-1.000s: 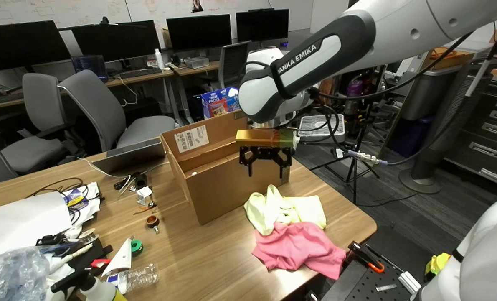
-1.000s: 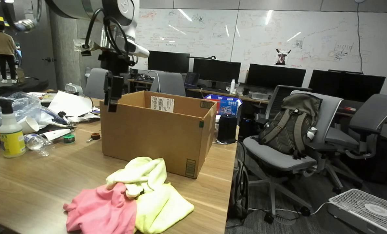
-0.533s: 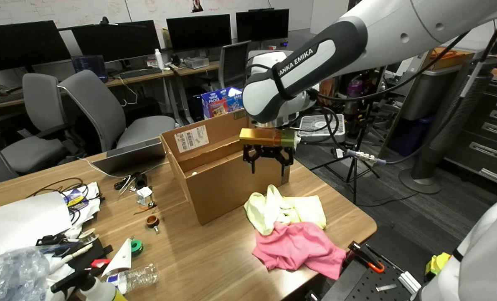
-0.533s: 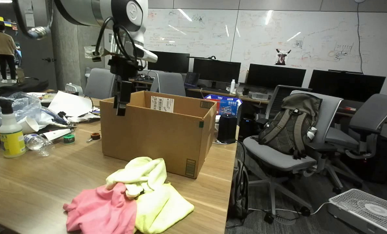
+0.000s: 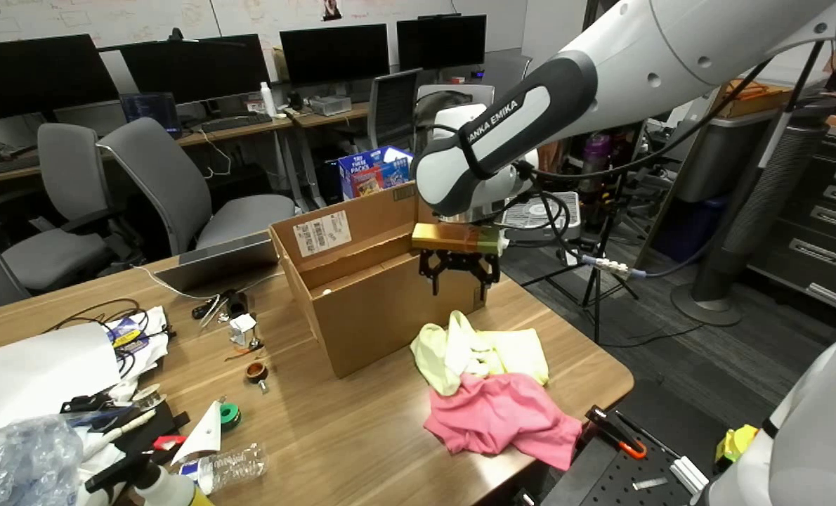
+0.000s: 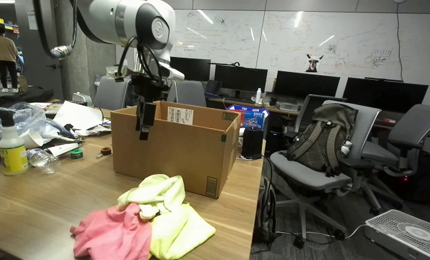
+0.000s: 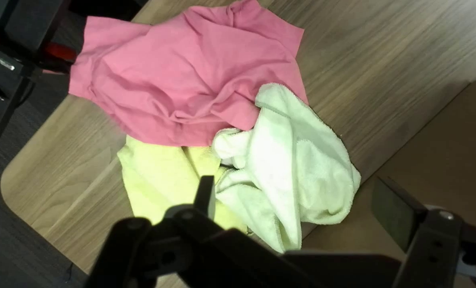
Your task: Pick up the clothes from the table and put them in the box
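Note:
A pink cloth lies crumpled on the table, and also shows in the wrist view. A yellow cloth lies against it, partly under the pink cloth in the wrist view. A pale green cloth is bunched on top, beside the box, and shows in the wrist view. The open cardboard box stands upright behind the clothes, also in an exterior view. My gripper is open and empty above the clothes, beside the box's near wall; its fingers spread in the wrist view.
A spray bottle, a plastic bottle, a green tape roll and papers clutter the table on one side. A thin dark panel stands by the box. The table's rounded corner is near the clothes.
My gripper has moved right and lower in an exterior view, and slightly right in both, along the box's near wall. It stays open. Clothes and box have not moved.

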`<state>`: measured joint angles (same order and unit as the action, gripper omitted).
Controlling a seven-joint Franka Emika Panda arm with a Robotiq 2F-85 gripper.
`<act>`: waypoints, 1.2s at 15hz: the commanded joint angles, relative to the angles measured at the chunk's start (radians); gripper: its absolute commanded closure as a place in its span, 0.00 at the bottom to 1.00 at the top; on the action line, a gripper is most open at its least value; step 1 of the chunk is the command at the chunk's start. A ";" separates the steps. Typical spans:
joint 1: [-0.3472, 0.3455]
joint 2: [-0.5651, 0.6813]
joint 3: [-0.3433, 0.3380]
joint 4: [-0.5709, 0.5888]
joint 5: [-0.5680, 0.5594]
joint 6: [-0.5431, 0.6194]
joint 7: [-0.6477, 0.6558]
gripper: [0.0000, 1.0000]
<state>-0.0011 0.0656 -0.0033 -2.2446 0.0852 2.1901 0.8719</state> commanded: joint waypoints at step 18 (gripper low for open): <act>0.035 0.318 -0.046 0.240 0.014 0.209 -0.062 0.00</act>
<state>0.0345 0.3528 -0.0207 -2.0499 0.0902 2.3972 0.8180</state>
